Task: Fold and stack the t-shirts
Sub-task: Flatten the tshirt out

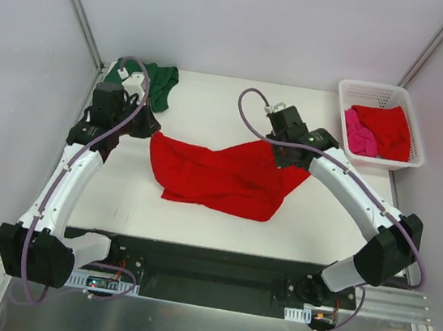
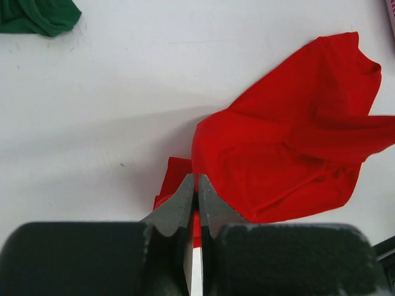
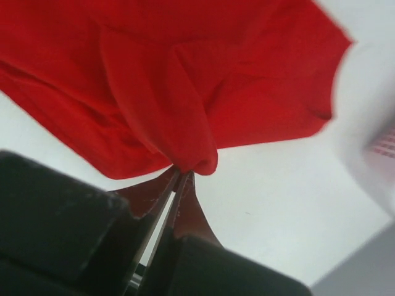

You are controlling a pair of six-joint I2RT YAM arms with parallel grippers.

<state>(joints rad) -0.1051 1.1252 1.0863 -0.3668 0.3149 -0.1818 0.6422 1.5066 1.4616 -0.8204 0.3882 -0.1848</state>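
Evidently, the bright red t-shirt [image 1: 220, 177] is held up to be spread for folding. One edge is clenched in the left pincer [image 2: 196, 185] and the opposite corner in the right pincer [image 3: 181, 176], both jaws closed on cloth. The shirt is stretched between the two pincers, so its long axis runs from one to the other across the table [image 1: 213, 107]. Its loose body is draped on the near side of that line.

Beyond the left pincer a dark green t-shirt [image 1: 160, 82] is seen crumpled. Beyond and outward of the right pincer, a red tee [image 1: 390, 126] and a pink tee [image 1: 358, 136] are held in the white basket [image 1: 383, 89], judged to be awaiting their turn.
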